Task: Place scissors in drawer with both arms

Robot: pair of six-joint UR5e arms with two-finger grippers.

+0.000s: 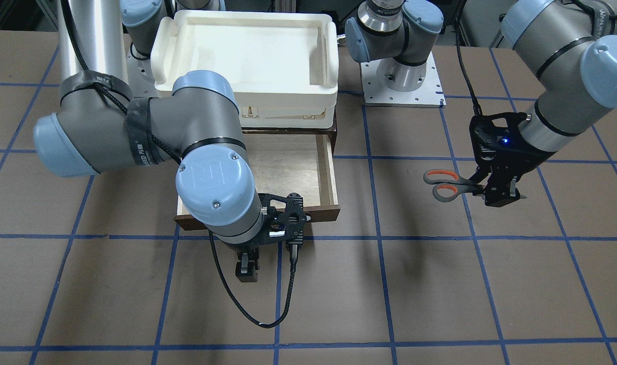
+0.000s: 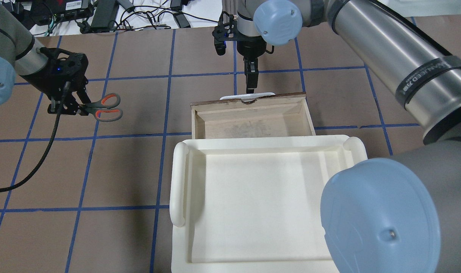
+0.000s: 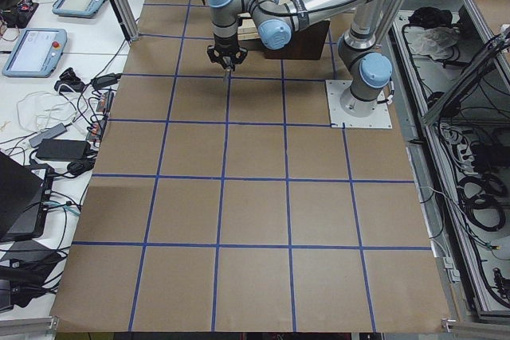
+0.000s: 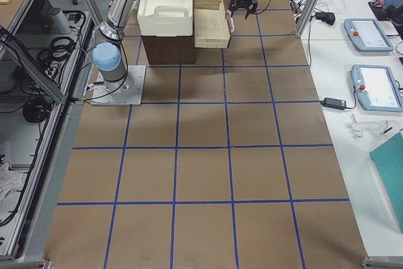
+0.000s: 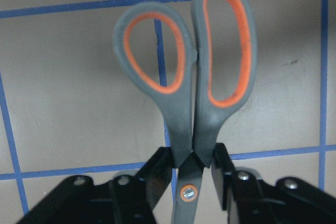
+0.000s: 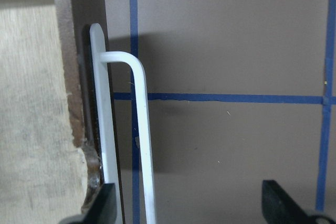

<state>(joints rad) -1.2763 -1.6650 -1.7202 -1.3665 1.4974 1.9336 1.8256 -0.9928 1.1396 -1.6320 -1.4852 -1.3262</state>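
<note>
The scissors [image 1: 442, 183] have grey handles lined in orange. My left gripper [image 1: 501, 190] is shut on their blades and holds them level above the table, well to the side of the drawer. The left wrist view shows the scissors [image 5: 189, 93] clamped near the pivot, loops pointing away from the gripper [image 5: 190, 174]. The drawer [image 1: 288, 167] is pulled out; its pale wood interior [image 2: 253, 123] holds nothing. My right gripper [image 2: 250, 81] hangs at the drawer's front. Its fingers [image 6: 100, 208] are spread, with the white bar handle [image 6: 144, 145] below them.
A large white plastic tray [image 2: 264, 197] sits on top of the brown cabinet behind the open drawer [image 4: 211, 23]. The brown table carries a blue tape grid. Arm bases stand behind the cabinet [image 1: 402, 86].
</note>
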